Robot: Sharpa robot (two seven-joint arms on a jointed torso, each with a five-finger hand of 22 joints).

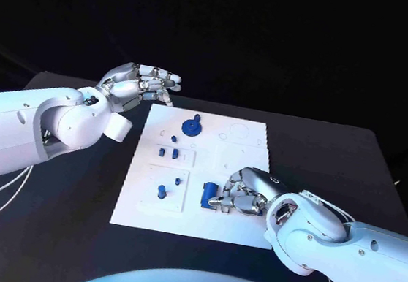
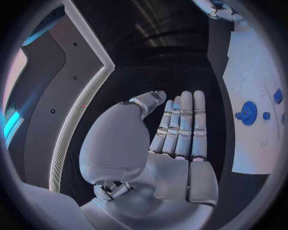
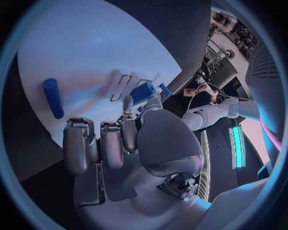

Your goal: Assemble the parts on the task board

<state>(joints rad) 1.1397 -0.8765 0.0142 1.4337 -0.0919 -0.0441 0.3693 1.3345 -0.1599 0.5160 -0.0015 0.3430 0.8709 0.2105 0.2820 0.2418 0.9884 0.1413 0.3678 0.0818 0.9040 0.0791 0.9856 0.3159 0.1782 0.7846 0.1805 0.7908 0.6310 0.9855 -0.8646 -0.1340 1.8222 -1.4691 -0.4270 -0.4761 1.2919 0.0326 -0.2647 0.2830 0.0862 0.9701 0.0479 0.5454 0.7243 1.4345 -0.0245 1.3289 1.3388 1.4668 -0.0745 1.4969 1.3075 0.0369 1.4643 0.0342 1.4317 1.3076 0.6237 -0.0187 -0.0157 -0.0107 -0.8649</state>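
Note:
The white task board [image 1: 191, 213] lies in the middle of the black table. A round blue part with a peg [image 1: 192, 126] stands near its far edge, and small blue pieces [image 1: 167, 153] sit along its left half. My right hand [image 1: 239, 195] is held over the board's right half with fingers curled, pinching a blue block [image 1: 209, 189] at its fingertips. The right wrist view shows the thumb against that block [image 3: 143, 91], and a blue cylinder [image 3: 53, 97] lying flat further off. My left hand [image 1: 141, 84] hovers beyond the board's far left corner, fingers apart and holding nothing [image 2: 174, 134].
Rectangular outlines [image 3: 122, 86] are marked on the board beside the held block. In the left wrist view the board [image 2: 252, 62] and the round blue part [image 2: 247, 113] lie off to one side. Bare black table [image 1: 328, 163] surrounds the board.

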